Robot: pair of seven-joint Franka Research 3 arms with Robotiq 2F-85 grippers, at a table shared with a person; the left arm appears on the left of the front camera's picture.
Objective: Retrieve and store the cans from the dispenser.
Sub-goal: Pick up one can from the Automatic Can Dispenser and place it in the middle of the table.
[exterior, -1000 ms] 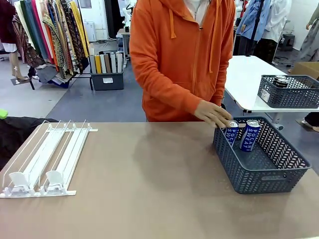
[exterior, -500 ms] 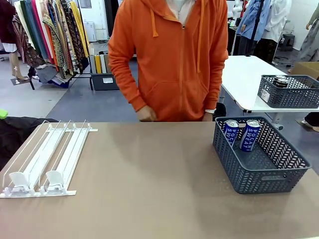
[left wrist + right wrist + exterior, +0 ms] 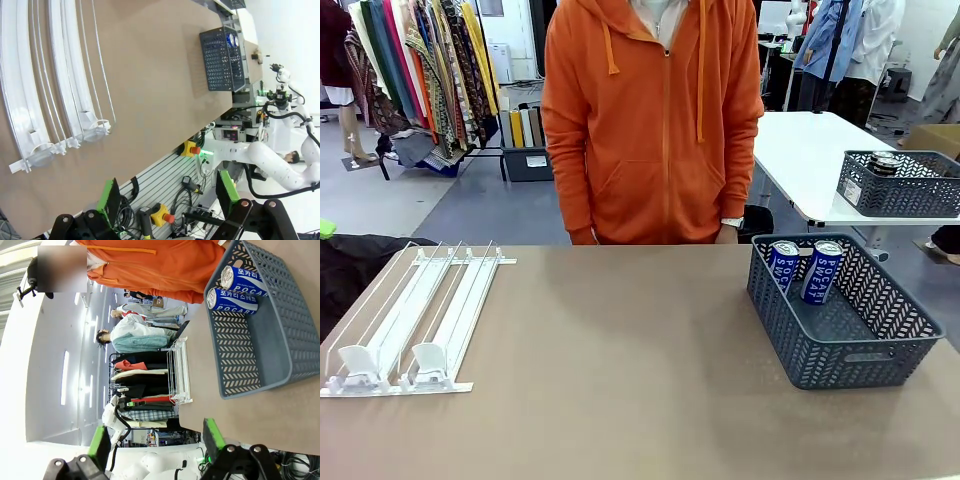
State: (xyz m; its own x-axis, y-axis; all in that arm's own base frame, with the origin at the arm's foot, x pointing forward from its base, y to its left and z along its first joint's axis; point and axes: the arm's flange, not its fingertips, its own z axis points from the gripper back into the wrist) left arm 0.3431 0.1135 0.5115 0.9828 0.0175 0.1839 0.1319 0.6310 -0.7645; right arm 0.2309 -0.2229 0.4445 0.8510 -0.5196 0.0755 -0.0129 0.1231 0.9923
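Cans (image 3: pixel 804 270), two blue-and-white Pocari Sweat ones, lean against the far wall of the dark grey perforated basket (image 3: pixel 850 350), side by side and touching or nearly so, silver tops up. The basket sits on the right part of the brown desk (image 3: pixel 620 350). In the right wrist view the same cans (image 3: pixel 235 287) lie at the basket's far end, labels readable. The dispenser (image 3: pixel 410 320), a white-and-clear sloped rack of narrow lanes, rests at the desk's left edge with its white pusher blocks at the near end; its lanes hold no cans. The left wrist view looks down on those rails (image 3: pixel 45 90) from above.

The left claw (image 3: pixel 167 192) hangs wide apart above the robot's side of the desk's edge, green pads facing each other, nothing between them. The right claw (image 3: pixel 155 437) is likewise spread wide and empty, raised off the desk on the near side of the basket.

A person in an orange hoodie (image 3: pixel 655 120) stands at the far side, arms hanging down, hands below the desk edge. A second grey basket (image 3: pixel 900 185) sits on a white table behind.
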